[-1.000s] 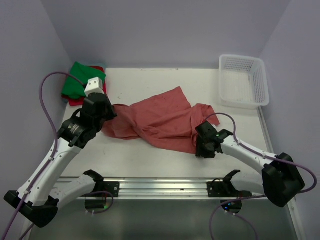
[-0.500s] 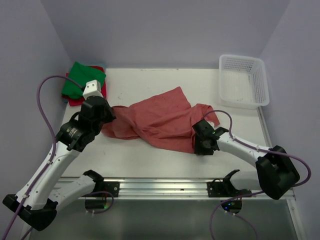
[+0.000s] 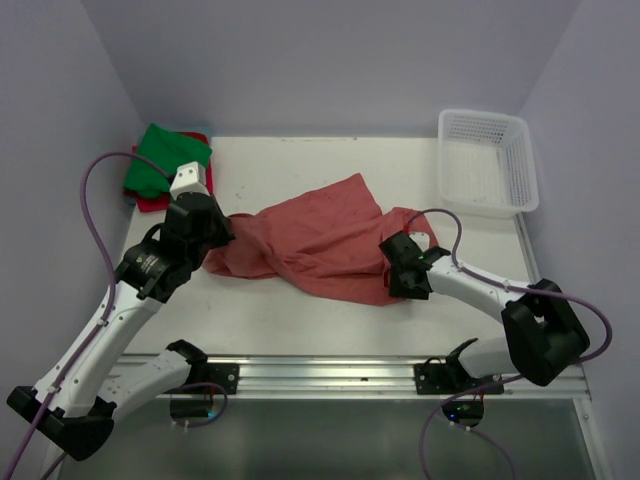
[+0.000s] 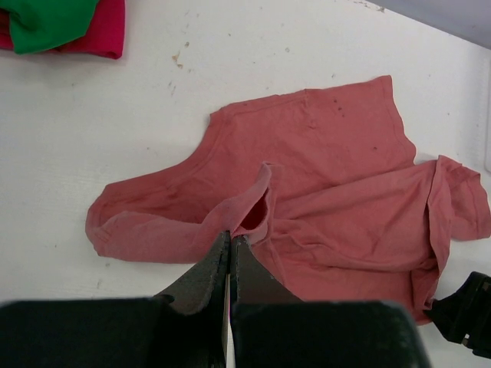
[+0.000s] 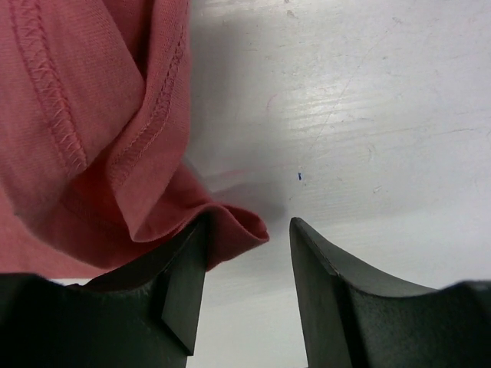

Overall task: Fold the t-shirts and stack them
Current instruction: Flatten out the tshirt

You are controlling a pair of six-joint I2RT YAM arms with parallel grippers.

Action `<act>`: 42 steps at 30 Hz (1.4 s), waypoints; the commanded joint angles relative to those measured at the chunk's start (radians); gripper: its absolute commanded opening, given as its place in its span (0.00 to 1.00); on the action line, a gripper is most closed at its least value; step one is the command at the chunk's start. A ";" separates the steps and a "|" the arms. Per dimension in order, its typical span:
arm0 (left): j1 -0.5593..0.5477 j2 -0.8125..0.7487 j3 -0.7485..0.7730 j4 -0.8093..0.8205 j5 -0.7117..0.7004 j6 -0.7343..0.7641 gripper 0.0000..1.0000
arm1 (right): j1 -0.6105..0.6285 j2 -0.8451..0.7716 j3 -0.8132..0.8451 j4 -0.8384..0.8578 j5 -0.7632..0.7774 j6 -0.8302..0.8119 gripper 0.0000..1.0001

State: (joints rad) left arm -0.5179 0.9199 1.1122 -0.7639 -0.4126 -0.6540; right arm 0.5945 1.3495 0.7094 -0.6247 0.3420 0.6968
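The large brick-red t-shirt (image 3: 320, 235) lies crumpled in the middle of the table; it also shows in the left wrist view (image 4: 330, 176). My left gripper (image 3: 222, 228) is at its left end, shut on a raised ridge of its cloth (image 4: 230, 238). My right gripper (image 3: 396, 264) is low at the shirt's right edge, open, with a folded hem corner (image 5: 230, 230) lying against its left finger (image 5: 180, 284). The green t-shirt (image 3: 160, 155) lies on the red-pink t-shirt (image 3: 150, 200) at the back left corner.
A white mesh basket (image 3: 485, 160) stands at the back right corner. Bare white table (image 5: 368, 115) lies right of the shirt's hem. Purple walls close in the back and both sides. The right arm's black tip shows in the left wrist view (image 4: 464, 314).
My right gripper has moved away from the front edge and slightly left, up along the shirt's right edge. My left gripper has stayed almost in place, shut on the cloth.
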 commanded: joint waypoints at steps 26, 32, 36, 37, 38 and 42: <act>-0.001 -0.101 -0.051 0.270 0.067 0.181 0.00 | 0.041 -0.349 0.314 -0.012 0.044 -0.215 0.00; -0.002 -0.112 0.076 0.429 0.219 0.356 0.00 | 0.051 -0.326 0.597 0.029 0.086 -0.411 0.00; -0.002 -0.131 0.190 0.491 0.302 0.457 0.00 | 0.070 -0.366 0.720 0.098 0.121 -0.525 0.00; -0.002 -0.138 0.225 0.498 0.314 0.473 0.00 | 0.073 -0.392 0.729 0.112 0.124 -0.574 0.00; -0.002 -0.156 0.241 0.509 0.342 0.488 0.00 | 0.071 -0.409 0.737 0.124 0.124 -0.597 0.00; -0.002 -0.196 0.304 0.560 0.408 0.551 0.00 | 0.074 -0.495 0.726 0.230 0.156 -0.724 0.00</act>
State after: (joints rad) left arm -0.5179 0.7639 1.3479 -0.3359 -0.0986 -0.2035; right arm 0.6628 0.9150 1.4017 -0.5175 0.4450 0.1307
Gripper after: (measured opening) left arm 0.010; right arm 0.029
